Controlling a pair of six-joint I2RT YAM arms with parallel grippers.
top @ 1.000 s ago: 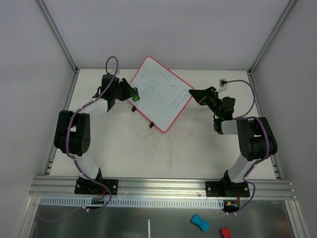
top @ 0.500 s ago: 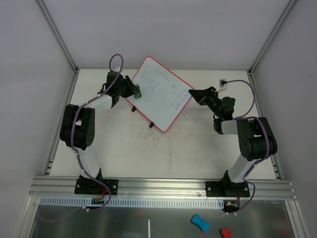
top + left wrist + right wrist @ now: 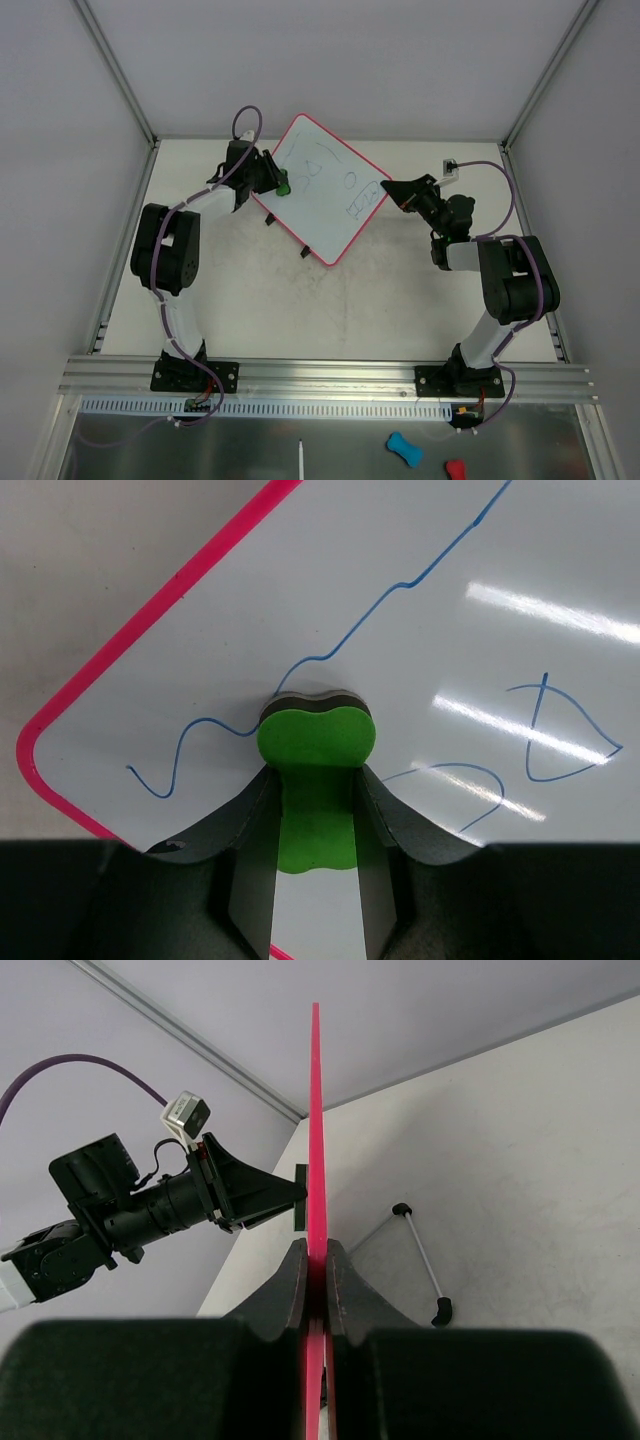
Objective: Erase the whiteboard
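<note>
The whiteboard (image 3: 322,200) has a pink-red frame and sits turned like a diamond at the back of the table, with blue scribbles (image 3: 352,181) on it. My left gripper (image 3: 279,183) is shut on a green eraser (image 3: 284,186) pressed to the board near its left edge. In the left wrist view the eraser (image 3: 316,735) sits between the fingers of the gripper (image 3: 316,780), right on a wavy blue line (image 3: 380,605). My right gripper (image 3: 392,189) is shut on the board's right corner. The right wrist view shows the frame (image 3: 315,1110) edge-on between that gripper's (image 3: 316,1252) fingers.
The board's thin black-footed stand (image 3: 422,1255) rests on the table beneath it. A small white camera sits on my right arm's wrist. A blue piece (image 3: 404,448), a red piece (image 3: 455,468) and a white stick (image 3: 300,457) lie on the near shelf. Enclosure walls ring the table.
My left gripper has carried the eraser up and to the right along the board's left side, toward the far corner. The right arm and the board have not moved.
</note>
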